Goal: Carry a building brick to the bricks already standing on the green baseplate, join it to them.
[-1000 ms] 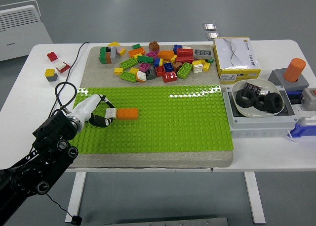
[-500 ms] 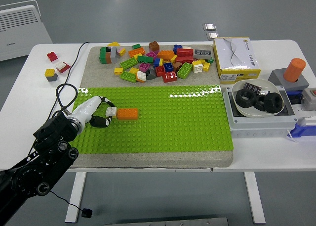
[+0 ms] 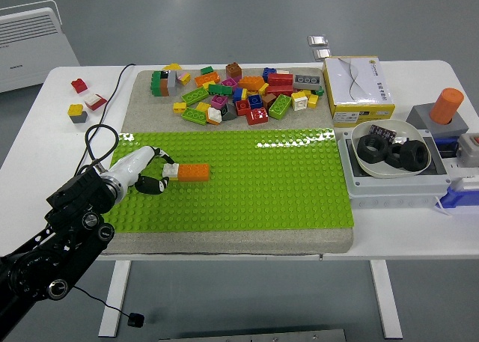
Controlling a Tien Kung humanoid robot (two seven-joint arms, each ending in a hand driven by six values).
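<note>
Bricks matter most here: an orange brick (image 3: 193,172) lies flat on the green baseplate (image 3: 247,185) at centre left of the frame, and a small white brick (image 3: 171,171) sits against its left end. The left hand (image 3: 142,171) comes in from the lower left on a black arm, its black fingers (image 3: 155,183) curled around the white brick and holding it to the orange one. A loose heap of coloured bricks (image 3: 236,91) lies on the grey mat (image 3: 146,87) above the baseplate, in the upper middle of the frame. At upper left, a few stray bricks (image 3: 84,99) rest on the white table (image 3: 45,125). To the right stand a white and yellow box (image 3: 358,90) and a bowl (image 3: 391,149) of black rings. A black cable (image 3: 97,140) loops near the hand's wrist.
</note>
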